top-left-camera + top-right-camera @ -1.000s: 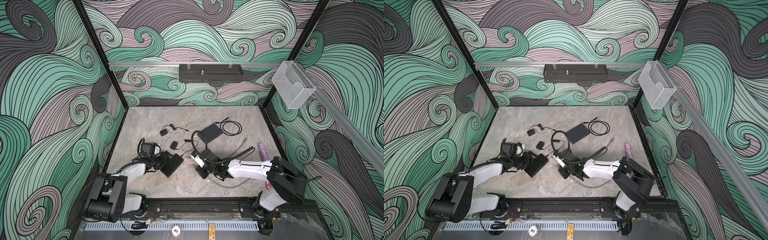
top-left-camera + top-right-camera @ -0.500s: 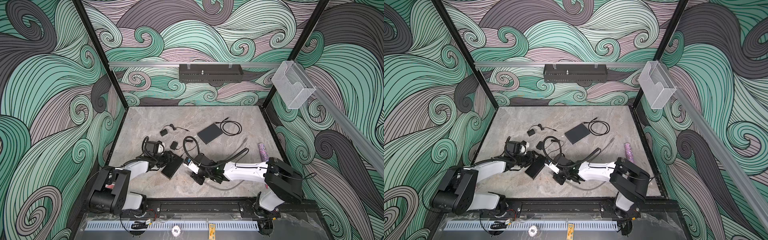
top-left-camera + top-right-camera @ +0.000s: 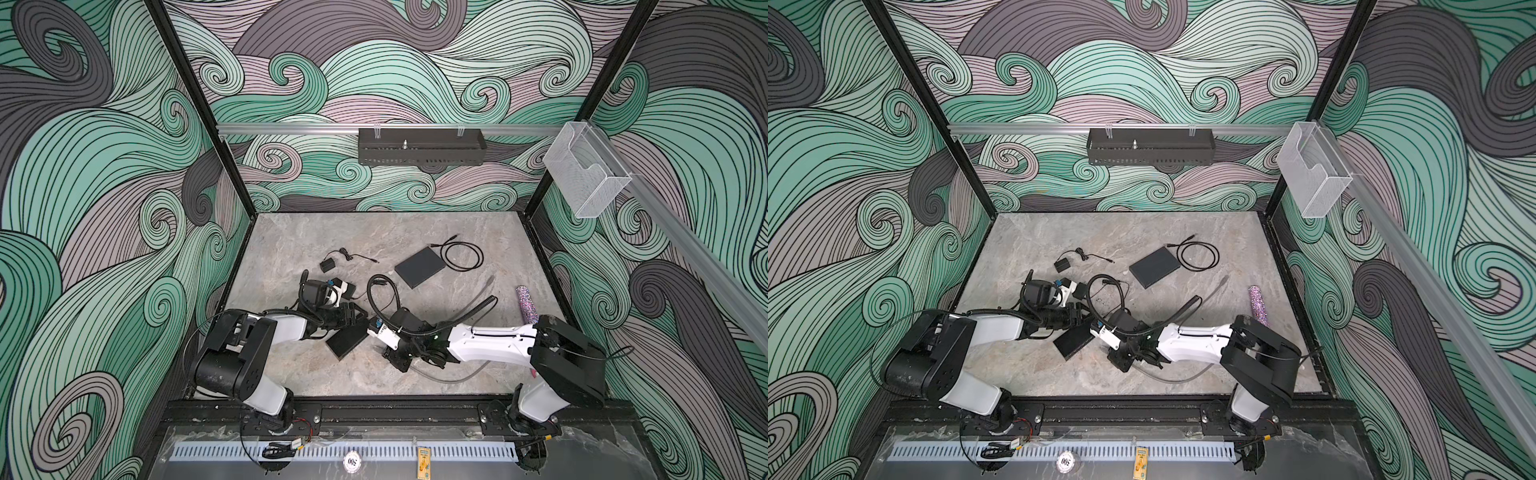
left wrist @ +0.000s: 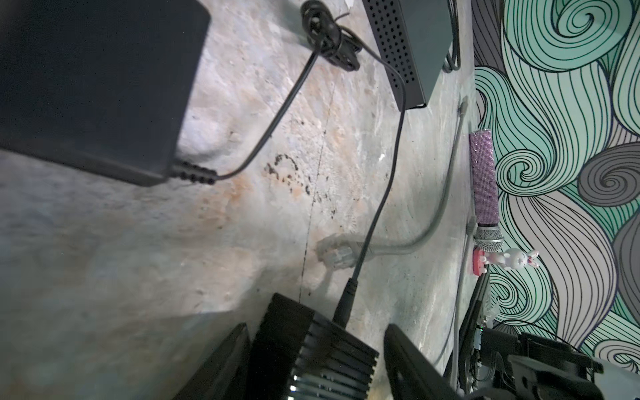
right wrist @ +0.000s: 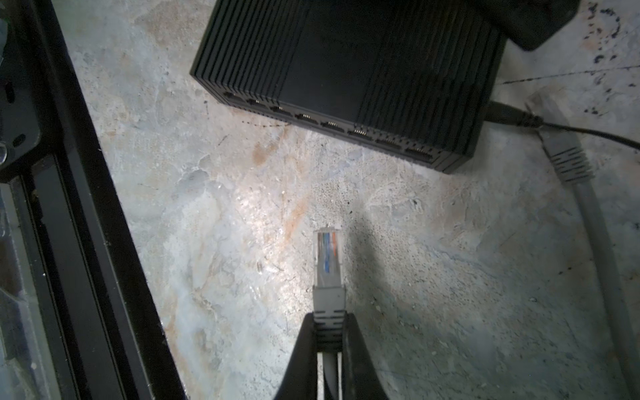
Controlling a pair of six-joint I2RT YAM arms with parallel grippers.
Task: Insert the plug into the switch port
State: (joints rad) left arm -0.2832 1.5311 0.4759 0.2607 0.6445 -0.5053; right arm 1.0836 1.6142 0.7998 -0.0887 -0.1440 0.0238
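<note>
The grey marbled tabletop (image 3: 332,237) lies under me, boxed in by wave-patterned walls (image 3: 104,174) of green, mauve and grey. A black perforated tray (image 3: 420,146) hangs on the back rail.

At the left, a small black adapter (image 3: 327,264) lies with its thin lead. My left gripper (image 4: 315,329) stands spread astride one end of the ribbed black switch (image 5: 346,62), one finger against it and a gap beside the other. The switch lies flat, its port row (image 5: 329,123) facing bare stone. Across that stone, apart from the ports, my right gripper (image 5: 329,318) is pinched tight on the grey boot of the plug (image 5: 327,256), clear tip toward the row.

A black power lead (image 5: 512,116) leaves the switch's side and crosses a loose grey connector (image 5: 568,162) at the corner, just beside the ports. Further right are a flat dark-grey box (image 3: 419,272), a coiled black cable (image 3: 463,257), a glittery purple microphone (image 3: 527,305) and a clear holder (image 3: 582,178) on the wall.
</note>
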